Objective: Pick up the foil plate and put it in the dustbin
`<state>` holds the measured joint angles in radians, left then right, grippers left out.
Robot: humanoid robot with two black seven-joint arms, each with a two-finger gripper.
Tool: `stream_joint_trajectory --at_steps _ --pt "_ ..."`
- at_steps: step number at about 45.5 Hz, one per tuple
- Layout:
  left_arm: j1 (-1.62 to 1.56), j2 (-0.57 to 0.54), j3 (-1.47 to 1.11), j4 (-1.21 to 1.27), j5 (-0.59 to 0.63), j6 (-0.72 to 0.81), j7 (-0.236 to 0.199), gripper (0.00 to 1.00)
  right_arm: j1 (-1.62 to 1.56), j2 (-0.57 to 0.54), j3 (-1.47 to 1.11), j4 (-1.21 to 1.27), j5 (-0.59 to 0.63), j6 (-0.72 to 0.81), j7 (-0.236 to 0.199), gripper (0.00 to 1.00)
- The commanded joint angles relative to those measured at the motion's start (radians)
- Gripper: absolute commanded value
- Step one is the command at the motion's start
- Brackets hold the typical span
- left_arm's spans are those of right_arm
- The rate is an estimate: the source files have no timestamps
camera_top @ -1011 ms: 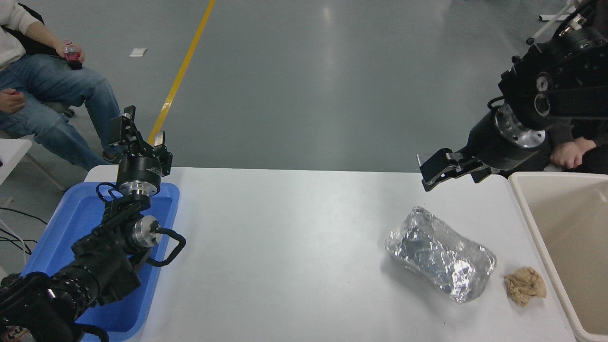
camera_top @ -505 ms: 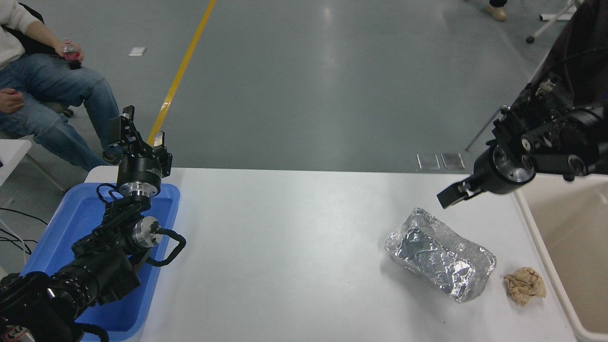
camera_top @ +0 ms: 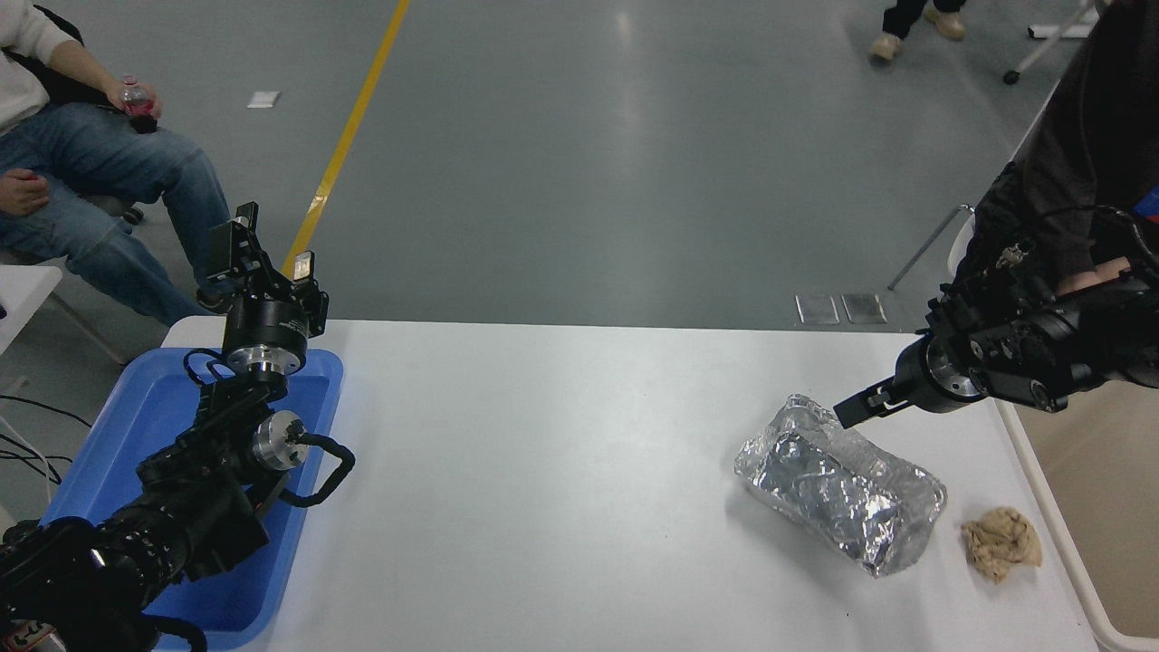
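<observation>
The foil plate (camera_top: 842, 493), a crinkled silver tray, lies on the white table at the right, its long side running diagonally. My right gripper (camera_top: 856, 412) comes in from the right edge and hangs just above the plate's far rim, seen edge-on. The beige dustbin (camera_top: 1055, 534) stands at the table's right edge, partly cut off by the picture and partly hidden by my right arm. My left gripper (camera_top: 263, 254) is parked over the far end of a blue tray, open and empty.
A small crumpled brown paper ball (camera_top: 1000, 543) lies between the foil plate and the dustbin. The blue tray (camera_top: 136, 426) sits at the left under my left arm. One person sits at the top left (camera_top: 81, 163), another (camera_top: 1096, 136) sits close behind my right arm.
My right arm has swung down and towards me, bringing the gripper from high above the table's far edge to just over the foil plate's far rim. The plate and left arm have not moved.
</observation>
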<state>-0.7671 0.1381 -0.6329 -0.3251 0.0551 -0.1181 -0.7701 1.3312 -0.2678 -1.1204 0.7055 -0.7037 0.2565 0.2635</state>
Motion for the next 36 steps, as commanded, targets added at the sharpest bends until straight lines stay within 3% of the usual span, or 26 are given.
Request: stream_joint_trajectory --at_steps 1,36 --pt "0.000 0.000 -0.001 0.000 0.000 0.000 0.000 1.00 -0.102 0.013 0.050 -0.090 -0.005 -0.003 -0.012 1.00" --pt "0.000 0.000 -0.001 0.000 0.000 0.000 0.000 1.00 -0.214 0.041 0.206 -0.178 -0.005 -0.006 -0.015 0.96"
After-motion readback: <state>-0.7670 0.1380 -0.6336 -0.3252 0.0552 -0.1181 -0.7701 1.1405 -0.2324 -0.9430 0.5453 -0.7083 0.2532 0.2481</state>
